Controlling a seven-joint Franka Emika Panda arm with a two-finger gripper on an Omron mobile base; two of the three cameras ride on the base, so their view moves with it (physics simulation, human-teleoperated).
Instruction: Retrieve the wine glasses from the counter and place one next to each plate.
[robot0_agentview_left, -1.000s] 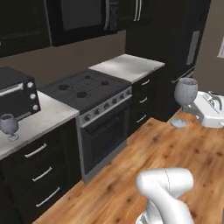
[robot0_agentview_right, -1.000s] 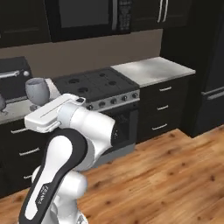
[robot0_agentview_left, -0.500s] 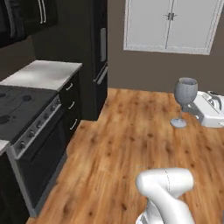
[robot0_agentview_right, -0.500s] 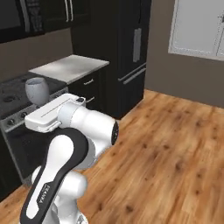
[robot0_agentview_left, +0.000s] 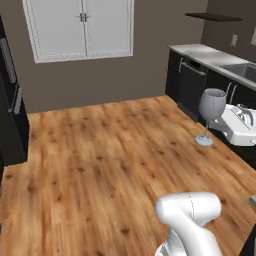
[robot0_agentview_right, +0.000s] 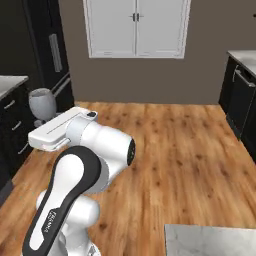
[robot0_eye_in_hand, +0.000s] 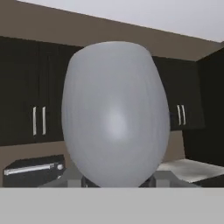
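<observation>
A translucent grey wine glass (robot0_agentview_left: 212, 104) hangs upright above the wooden floor, its round foot free of any surface. My gripper (robot0_agentview_left: 216, 126) is shut on it from the right, at stem height. From the right base view the same wine glass (robot0_agentview_right: 42, 101) stands at the tip of my white hand, by the gripper (robot0_agentview_right: 42, 125). The glass bowl (robot0_eye_in_hand: 116, 127) looms in the middle of the hand view. Behind it a strip of pale counter (robot0_eye_in_hand: 188, 169) runs under black cabinets. The plates are out of view.
White double doors (robot0_agentview_left: 82, 27) stand in the far brown wall. A grey worktop with a sink (robot0_agentview_left: 220, 57) over black cabinets runs along the right. A black fridge (robot0_agentview_right: 45, 45) stands at the left. A marble top corner (robot0_agentview_right: 210, 240) lies near the base.
The whole picture has swung: the base has turned from the stove and counter toward the wooden floor and white doors. The glass has stayed in the gripper, in the same place relative to the arm.
</observation>
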